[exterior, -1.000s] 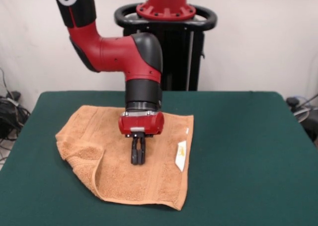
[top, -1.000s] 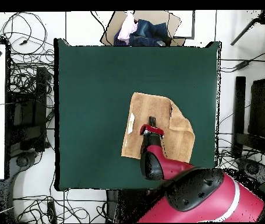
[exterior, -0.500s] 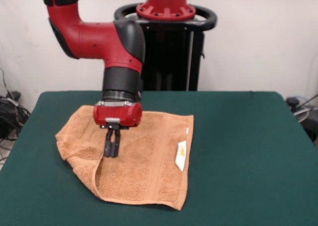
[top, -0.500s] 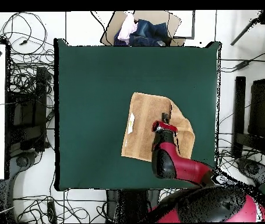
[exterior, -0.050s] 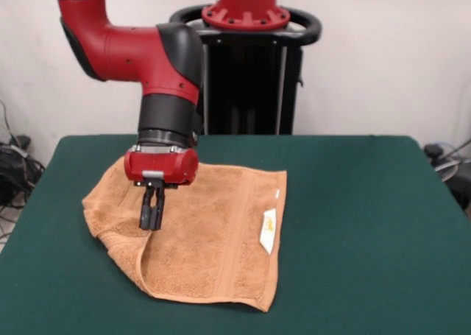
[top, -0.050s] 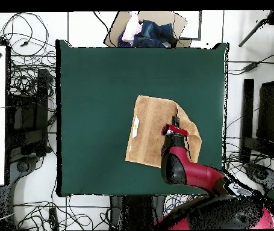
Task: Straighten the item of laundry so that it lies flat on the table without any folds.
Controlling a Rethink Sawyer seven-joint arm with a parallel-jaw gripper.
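The orange-tan towel (exterior, -0.050s: 199, 228) sits on the green table (exterior, -0.050s: 353, 224) with one side flopped over onto itself, so there's a fold ridge. The gripper (exterior, -0.050s: 151, 221) points down at a slant right at that folded edge, fingers pinched together, not obviously holding any cloth. The white tag (exterior, -0.050s: 268, 230) lies near the towel's opposite edge.

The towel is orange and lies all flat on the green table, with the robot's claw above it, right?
Not quite. The towel is not all flat: the front view shows one corner folded over beside the gripper. It is orange and lies on the green table, with the gripper above it.
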